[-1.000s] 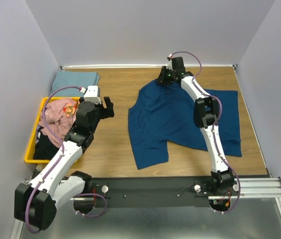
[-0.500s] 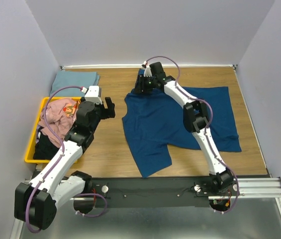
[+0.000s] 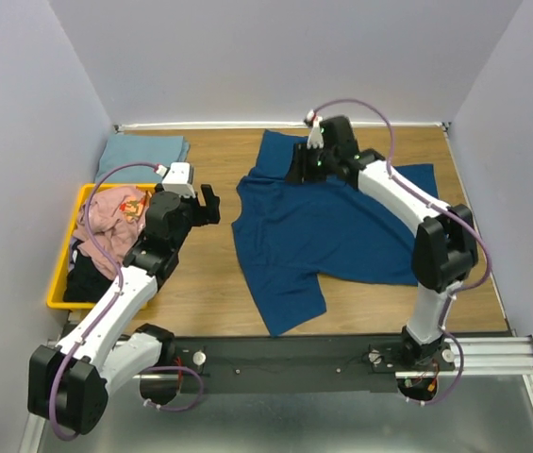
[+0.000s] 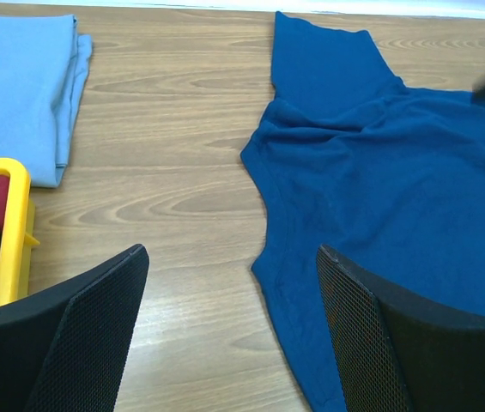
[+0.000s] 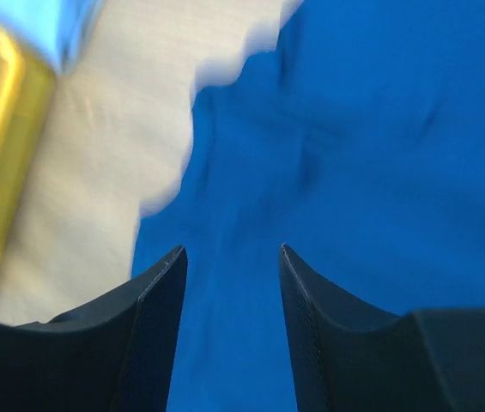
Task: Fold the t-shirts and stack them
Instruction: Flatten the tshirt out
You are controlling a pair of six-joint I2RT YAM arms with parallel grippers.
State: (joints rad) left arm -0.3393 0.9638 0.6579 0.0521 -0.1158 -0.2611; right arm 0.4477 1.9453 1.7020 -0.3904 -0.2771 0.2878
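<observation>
While the overhead view takes in the whole worktop (image 3: pixel 211 274), each wrist view gives only a part of it. From above, the blue t-shirt (image 3: pixel 332 226) lies spread and unfolded across the middle and right of the wood-grain surface. One sleeve points to the far edge and a flap reaches toward the near edge. The pale blue t-shirt (image 3: pixel 141 153) sits folded in the far left corner, a flat rectangle. Just on its near side stands the yellow plastic bin (image 3: pixel 56 288), holding a crumpled pink t-shirt (image 3: pixel 106 212) and a bunched black t-shirt (image 3: pixel 85 276).

Left wrist view: the left fingers (image 4: pixel 79 326), black with meshed faces, stand spread wide above bare wood with nothing between them, clear of the blue shirt's edge. This view shows most clearly the creases near that shirt's sleeve and the layered side of the folded pale shirt.

Right wrist view, blurred: the right fingers (image 5: pixel 148 318), smooth, black and tapered, stand apart and pinch nothing. Soft blue cloth fills the gap beneath them; they are clear of it. The overhead view places them over the shirt's far left part.
</observation>
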